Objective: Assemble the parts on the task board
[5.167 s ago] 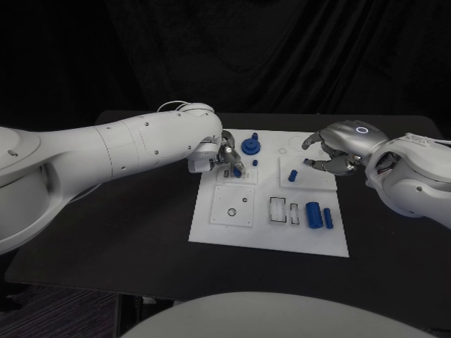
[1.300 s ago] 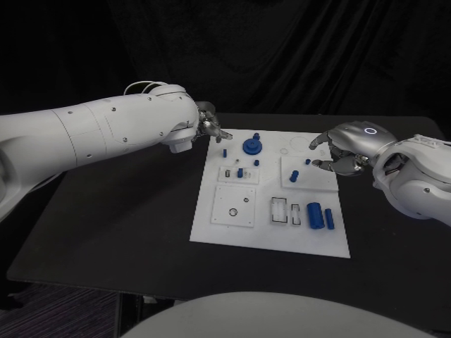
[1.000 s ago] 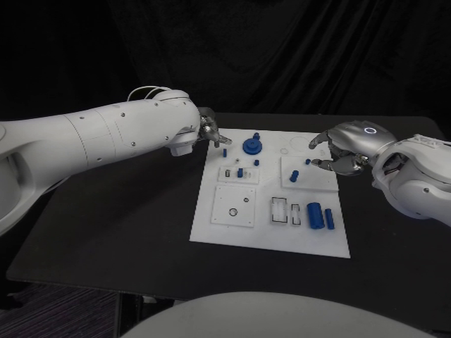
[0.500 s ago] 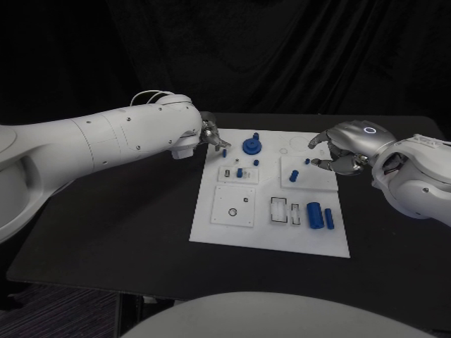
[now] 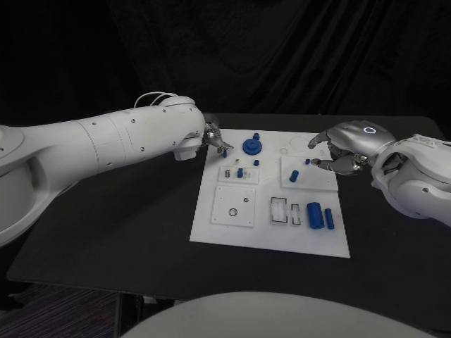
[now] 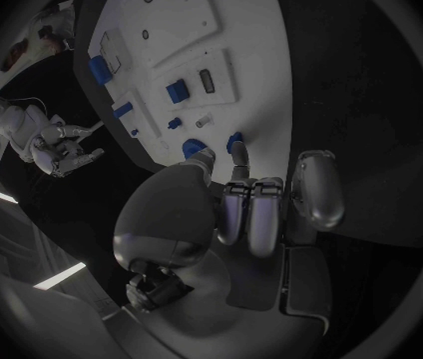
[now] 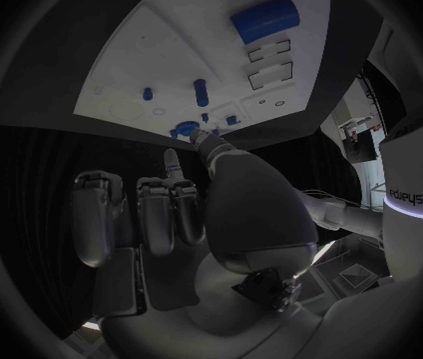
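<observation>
The white task board (image 5: pixel 271 236) lies mid-table. A round blue knob (image 5: pixel 251 146) and a small blue peg (image 5: pixel 227 152) stand near its far left corner. My left hand (image 5: pixel 213 136) hovers just beside them at that corner, fingers curled in with nothing in them; the left wrist view shows its fingertips (image 6: pixel 239 158) close to the knob (image 6: pixel 192 147) and the peg (image 6: pixel 235 142). My right hand (image 5: pixel 337 151) hangs over the board's far right edge, fingers curled and holding nothing, near a small blue peg (image 5: pixel 308 161). Two blue cylinders (image 5: pixel 319 215) lie on the board's near right.
More small blue pieces (image 5: pixel 239 172) sit in the square plates on the board, and a short peg (image 5: pixel 294 176) stands between them. Rectangular slots (image 5: pixel 278 210) and a round hole (image 5: pixel 232 211) are open on the near half. Black table (image 5: pixel 134 225) surrounds the board.
My left hand left the board's small plate, drew back past the far left corner, then eased a little closer to the knob. The right hand has stayed put.
</observation>
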